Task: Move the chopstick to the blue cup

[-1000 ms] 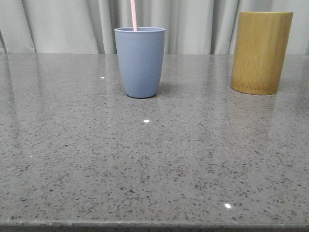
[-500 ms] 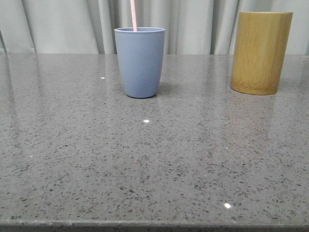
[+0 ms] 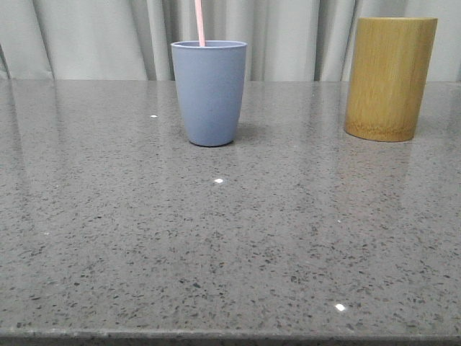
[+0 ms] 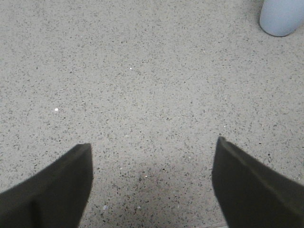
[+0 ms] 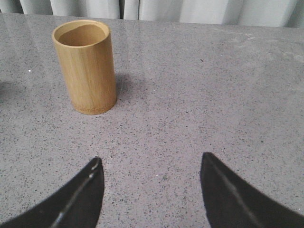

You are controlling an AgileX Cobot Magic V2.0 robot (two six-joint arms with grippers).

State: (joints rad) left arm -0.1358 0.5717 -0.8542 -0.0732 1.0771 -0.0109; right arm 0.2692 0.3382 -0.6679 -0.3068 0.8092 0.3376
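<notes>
The grey-blue cup [image 3: 209, 92] stands upright at the back middle of the table. A thin pale pink chopstick [image 3: 199, 21] rises out of it and runs past the top of the front view. The cup's base also shows in the left wrist view [image 4: 281, 16]. My left gripper [image 4: 153, 148] is open and empty over bare tabletop, well away from the cup. My right gripper [image 5: 151, 162] is open and empty over bare tabletop, short of the bamboo holder. Neither gripper shows in the front view.
A yellow-brown bamboo holder [image 3: 390, 78] stands upright at the back right; in the right wrist view [image 5: 87, 65] its inside looks empty. The speckled grey stone tabletop [image 3: 230, 238] runs to a grey curtain [image 3: 86, 36] at the back.
</notes>
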